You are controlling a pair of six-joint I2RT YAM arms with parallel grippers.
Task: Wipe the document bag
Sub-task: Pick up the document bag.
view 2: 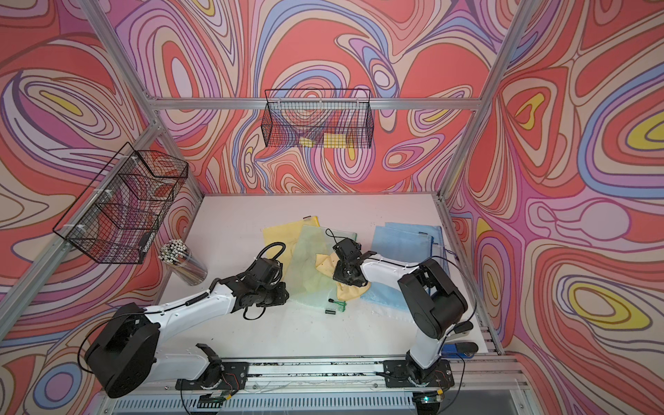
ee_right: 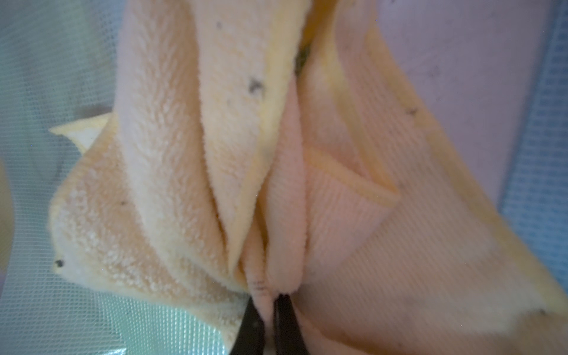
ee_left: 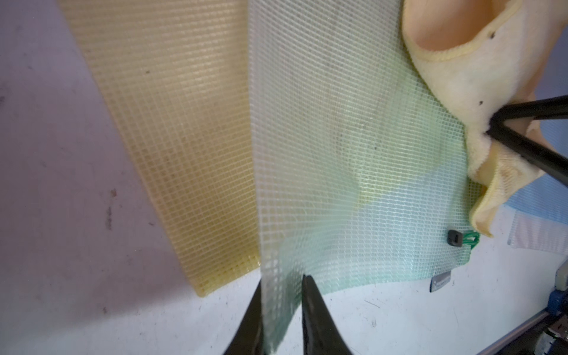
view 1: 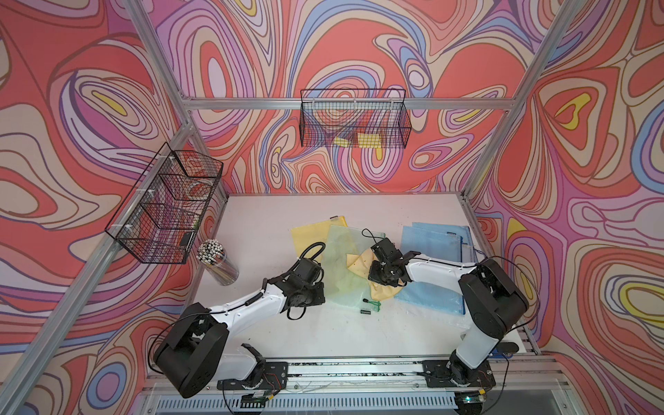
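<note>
The white table [view 1: 273, 215] carries everything, and places below are given from the green document bag [view 1: 339, 251] near its middle. Two black wire baskets hang off the frame: one [view 1: 354, 120] high beyond the bag's far end, one [view 1: 165, 208] well off on the left arm's side. On the right arm's side lie overlapping blue document bags [view 1: 434, 244], at least two; their exact count is unclear. The single green bag, a see-through mesh sleeve, has its long axis running from the table's far side toward the robot bases, slightly slanted, with its green cord and black toggle [ee_left: 455, 238] at the near corner. One yellow document bag [view 1: 305, 240] lies partly under its left-arm edge, roughly parallel. One crumpled yellow cloth [ee_right: 184, 184] rests on the green bag's right-arm edge, spilling toward the blue bags. A clear cup of white-tipped sticks [view 1: 217, 264] stands well apart on the left arm's side. The left gripper [ee_left: 281, 295] is still part open around the green bag's near edge, which rises between its fingers. The right gripper [ee_right: 267, 304] is clamped on a fold of the cloth.
</note>
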